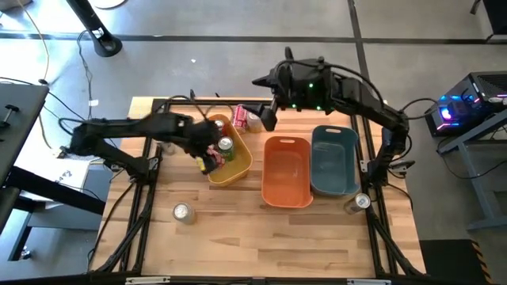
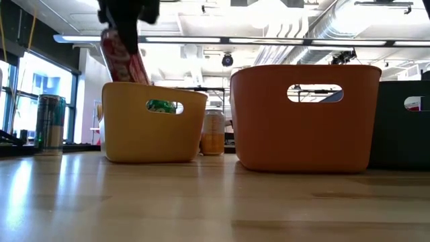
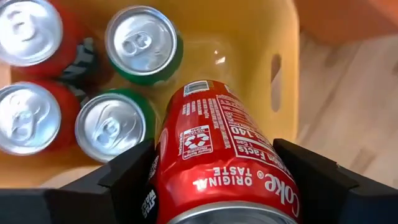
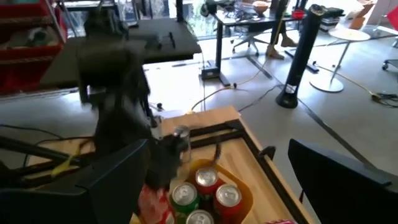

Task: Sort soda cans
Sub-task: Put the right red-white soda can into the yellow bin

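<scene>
Left hand [image 3: 221, 186] clamps tilted red aluminium Coke can [image 3: 224, 155] over crowded yellow plastic bin [image 3: 261, 37] (four cans inside); release may topple it; right hand [image 4: 211, 180] gapes empty.

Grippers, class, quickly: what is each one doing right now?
Left gripper: closed on a red Coke can above the yellow bin.
Right gripper: open, empty.

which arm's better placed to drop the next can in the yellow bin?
Left. Its tool is shut on a red Coke can right above the yellow bin. The right tool is open and empty.
</scene>
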